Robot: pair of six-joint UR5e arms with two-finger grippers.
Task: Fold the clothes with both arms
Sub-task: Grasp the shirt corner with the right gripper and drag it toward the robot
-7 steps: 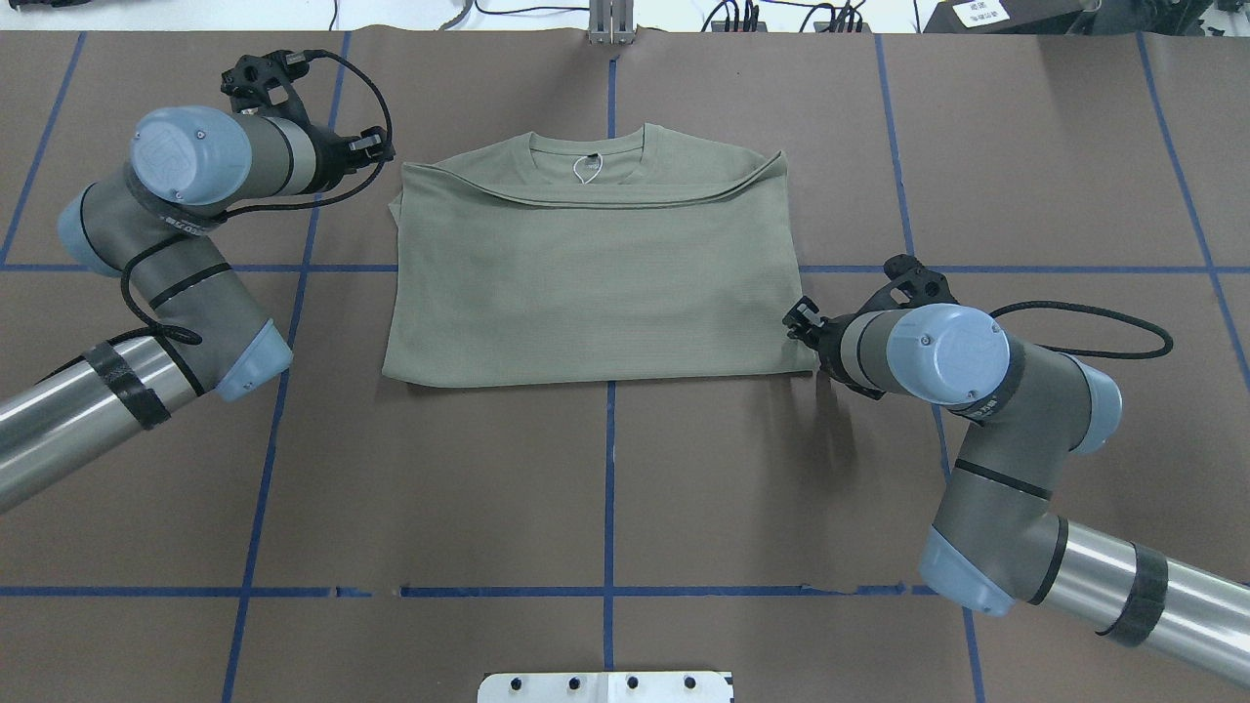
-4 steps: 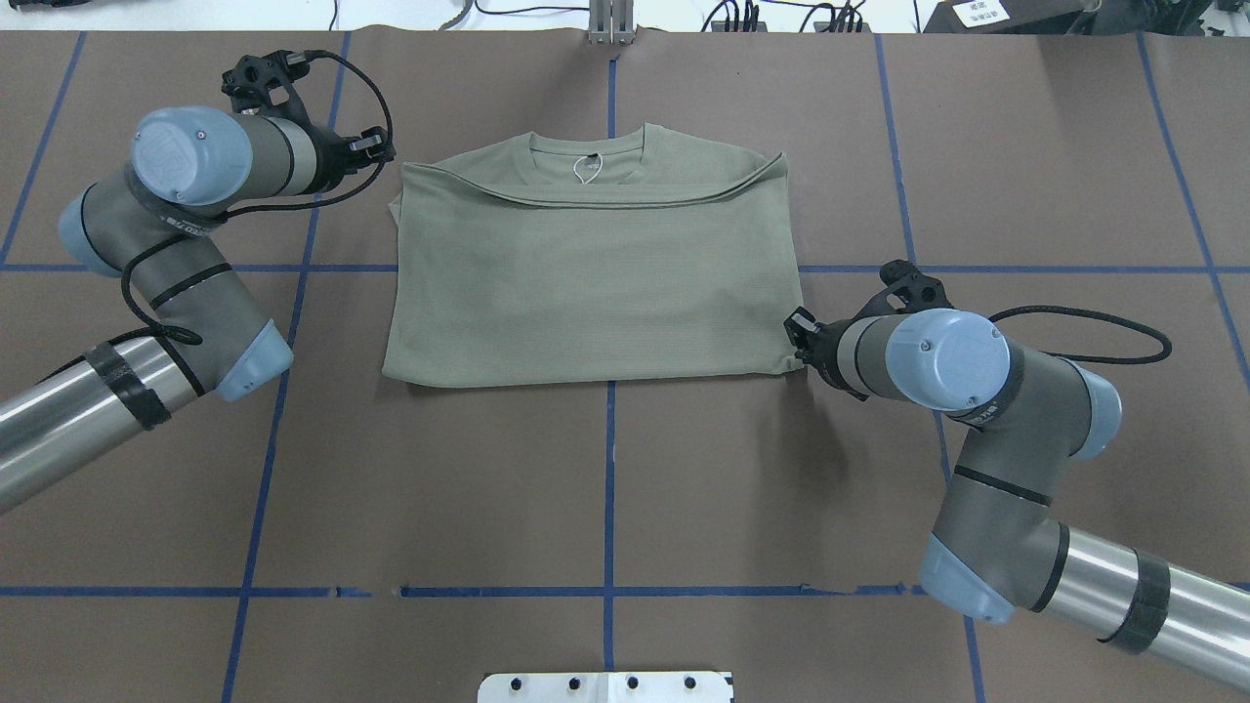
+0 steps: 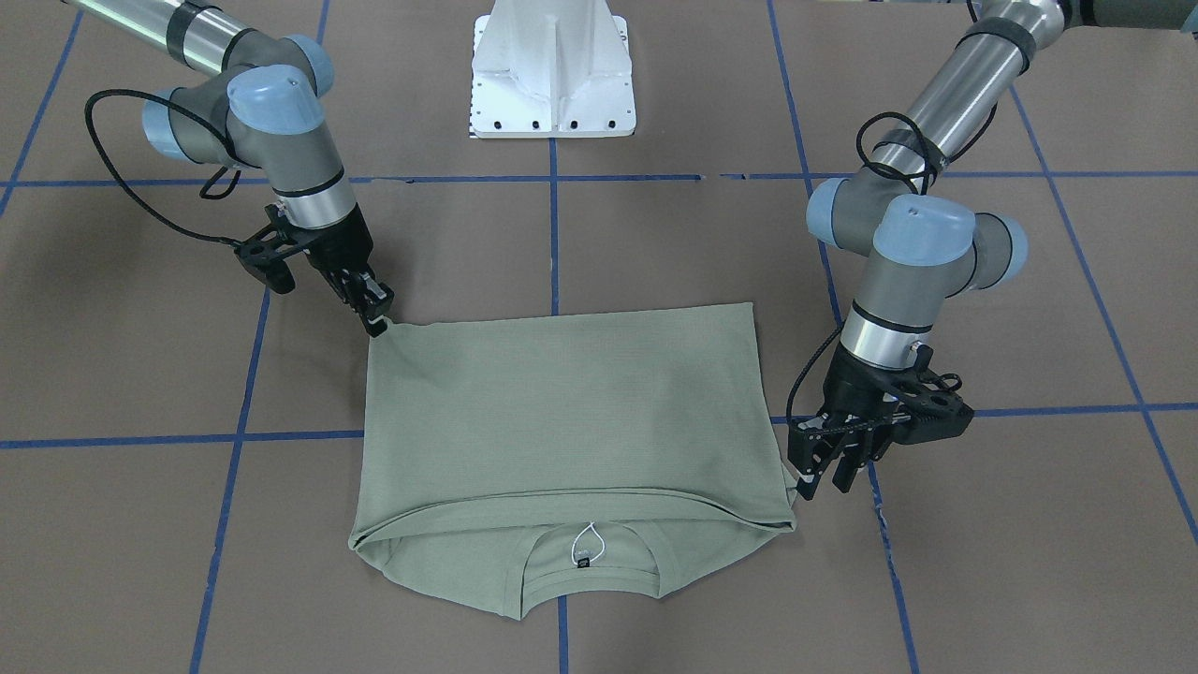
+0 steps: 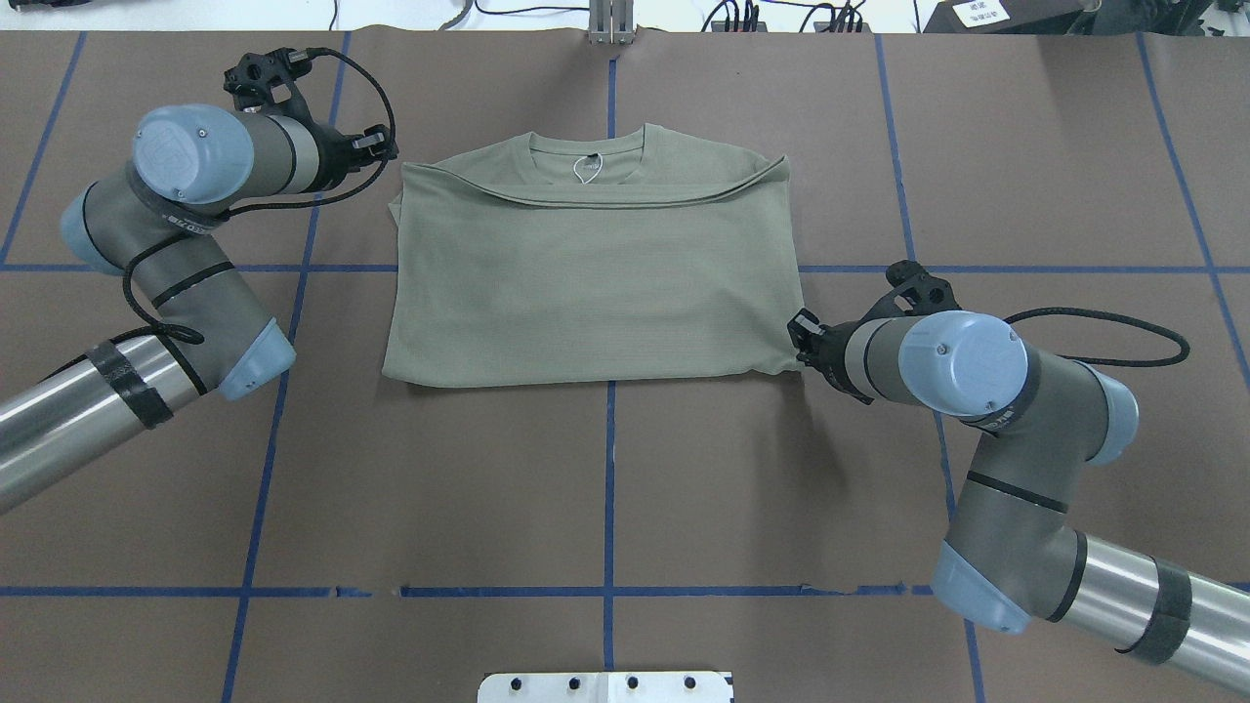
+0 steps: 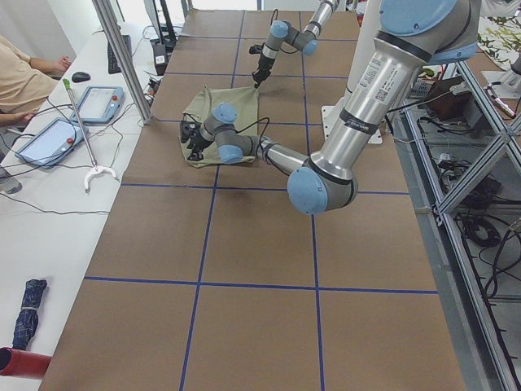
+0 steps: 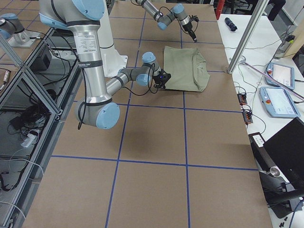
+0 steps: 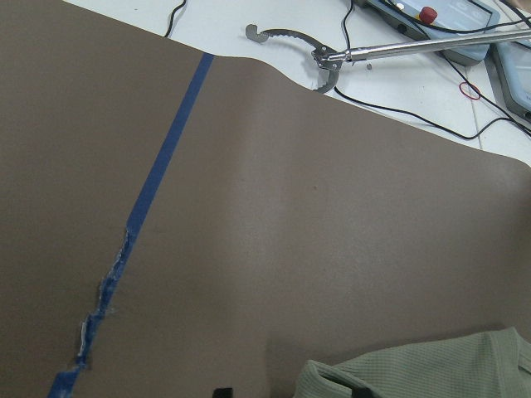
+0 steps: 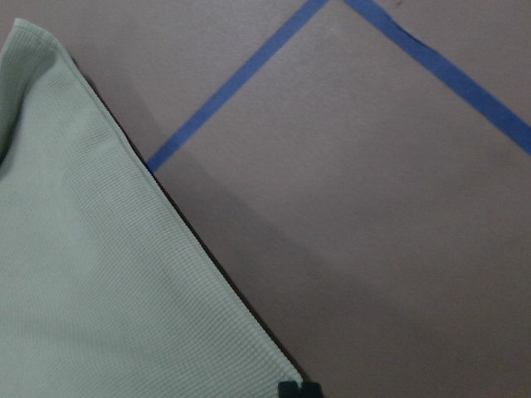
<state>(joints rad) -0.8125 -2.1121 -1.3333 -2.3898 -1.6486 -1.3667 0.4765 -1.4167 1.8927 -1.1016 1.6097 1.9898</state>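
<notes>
The right gripper (image 3: 376, 323) pinches the near corner of the shirt (image 3: 571, 402), while the left gripper (image 3: 822, 485) stands open just beside its diagonally opposite far corner.

Brown mat (image 7: 348, 215) fills most of the view, crossed by a blue tape line (image 7: 168, 149) frayed near its lower end. A corner of the sage-green shirt (image 7: 431, 373) lies bottom right. Beyond the mat's far edge rests a metal hooked pole (image 7: 330, 58).

Brown, blue-taped table (image 4: 439, 488) under 1 folded sage-green shirt (image 4: 596, 283).
</notes>
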